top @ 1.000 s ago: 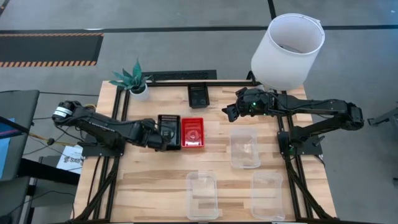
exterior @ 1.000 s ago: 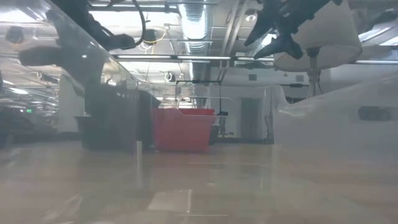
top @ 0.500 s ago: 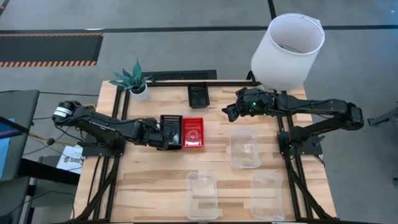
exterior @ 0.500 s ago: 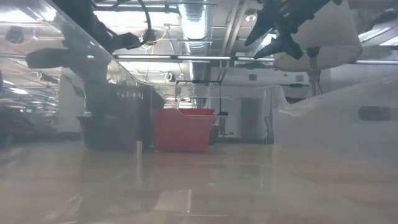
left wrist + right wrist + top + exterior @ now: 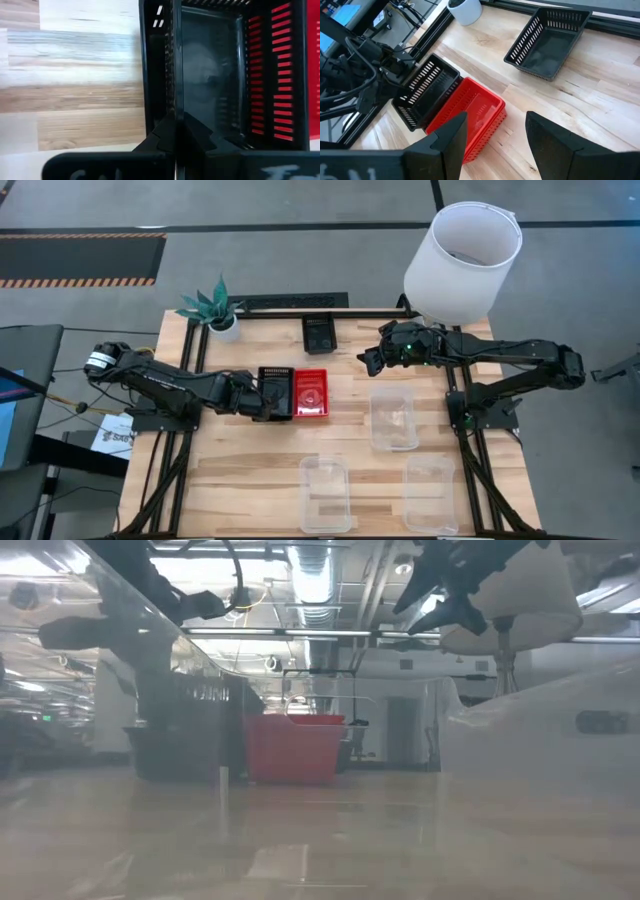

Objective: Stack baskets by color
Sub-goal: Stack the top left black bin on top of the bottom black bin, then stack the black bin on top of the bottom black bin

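landmark: red basket (image 5: pixel 311 393), mid-table, long axis running toward the far edge.

- black basket (image 5: pixel 274 391) stands touching the red basket's left side, long axis parallel to it. left gripper (image 5: pixel 262 399) is clenched on the near-left wall of another black basket right over it; in the left wrist view the wall (image 5: pixel 172 65) runs straight out from between the closed fingers.
- third black basket (image 5: pixel 320 333) sits beyond the red basket, toward the far edge, apart from it, long axis the same way. judgement: the held basket belongs in the black basket right under it, beside the red one, so it goes down there; the left arm is the one engaged.
- right gripper (image 5: pixel 368 360) hangs above the table to the right of the red basket, jaws spread, holding nothing.
- three clear baskets (image 5: pixel 393 417) lie right of and nearer than the red basket, unstacked.
- a sheet with printed lettering is at the table's left edge.
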